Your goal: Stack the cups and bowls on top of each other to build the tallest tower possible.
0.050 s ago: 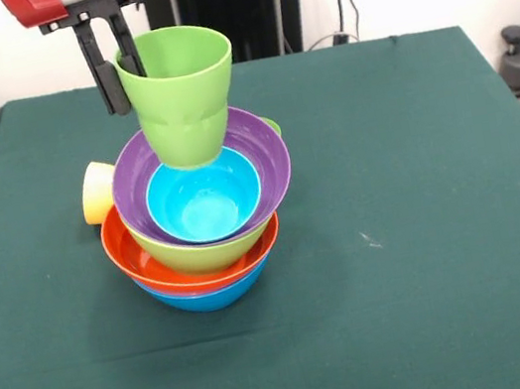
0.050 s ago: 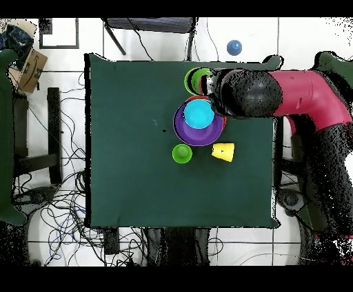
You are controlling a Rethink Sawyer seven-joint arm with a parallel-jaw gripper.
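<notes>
— Spotted blue bowl [image 1: 207,294] nearest the lens, at the bottom of the tower [image 1: 239,244] on the green table [image 1: 427,225]. Counted four more nested above it: orange bowl [image 1: 125,258], lime bowl [image 1: 191,257], purple bowl [image 1: 270,167], then small cyan bowl [image 1: 206,204] sitting inside the purple one.

— Found all five bowls stacked, then?

— Judged so. Saw none loose on the table.

— And the cups?

— Caught green cup [image 1: 182,97] upright in the air, mouth up, hanging on the near side of the cyan bowl with its base well above the purple rim. Judged it not touching. Saw gripper [image 1: 124,82] pinching the cup's wall, one finger outside, the other down inside the mouth.

— Not yet released?

— Reckoned not. Counted that cup as unplaced.

— And the yellow one?

— Found yellow cup [image 1: 98,191] lying on its side on the table, just beside the tower, behind it toward the front view's left edge. Untouched by the gripper.

— Left to do?

— Judged three steps: seat the green cup in the cyan bowl, then pick up and add the yellow and the other green cup.
</notes>
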